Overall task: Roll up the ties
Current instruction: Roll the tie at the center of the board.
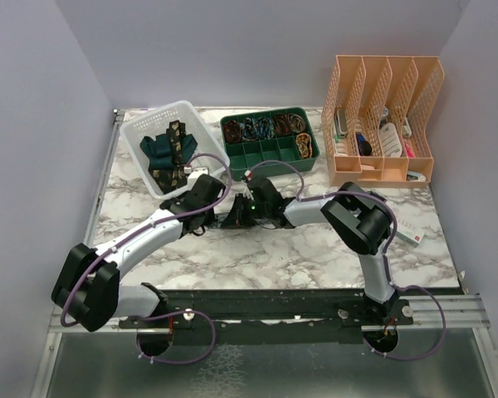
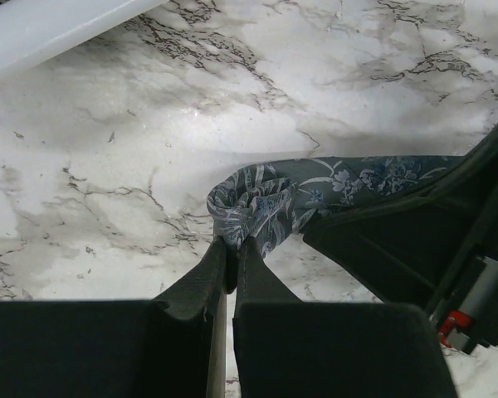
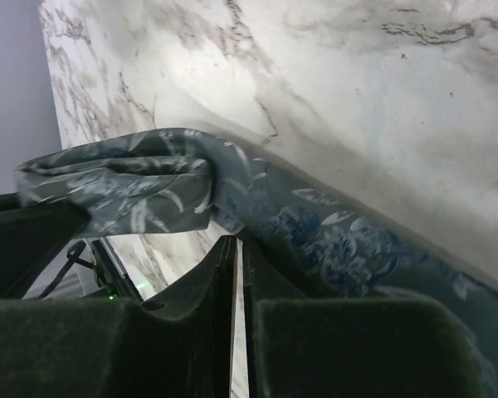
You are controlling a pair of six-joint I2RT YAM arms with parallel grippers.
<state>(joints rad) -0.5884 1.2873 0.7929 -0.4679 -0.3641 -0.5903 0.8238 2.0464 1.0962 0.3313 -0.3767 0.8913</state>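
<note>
From above and behind the arms: white, grey-veined marble table [image 1: 315, 249], pale lilac walls [image 1: 232, 50] on three sides. At the far left, white basket [image 1: 201, 124] holding a teal tie [image 1: 156, 151] and a black-brown tie [image 1: 177, 137] with gold pattern, both crumpled. Just beside it, green tray [image 1: 274, 168] of small compartments, back row filled. At the far right, orange file rack [image 1: 382, 83] with assorted items. At mid-table, left pincer [image 1: 226, 217] and right pincer [image 1: 247, 217] tip to tip, with the dark bundle of the blue-grey tie [image 1: 235, 220] between them, near the basket's front corner. Spread of either pincer not readable in this view.

At the left wrist: bright marble below, basket edge [image 2: 58, 25] in the upper left corner. Left pincer [image 2: 232, 247] pressed together, pinching the near edge of a loose coil of the blue-grey tie [image 2: 261, 203], floral print outward. From the coil, a flat band running right along the table toward the dark body of the right pincer [image 2: 415, 240].

At the right wrist: same marble, seen tilted, wall [image 3: 8, 83] at far left. Right pincer [image 3: 235, 242] pressed together on a fold of the blue-grey tie [image 3: 133, 182]. Bunched coil up and left of the tips, patterned band trailing down to the right across the right finger, against the table.
</note>
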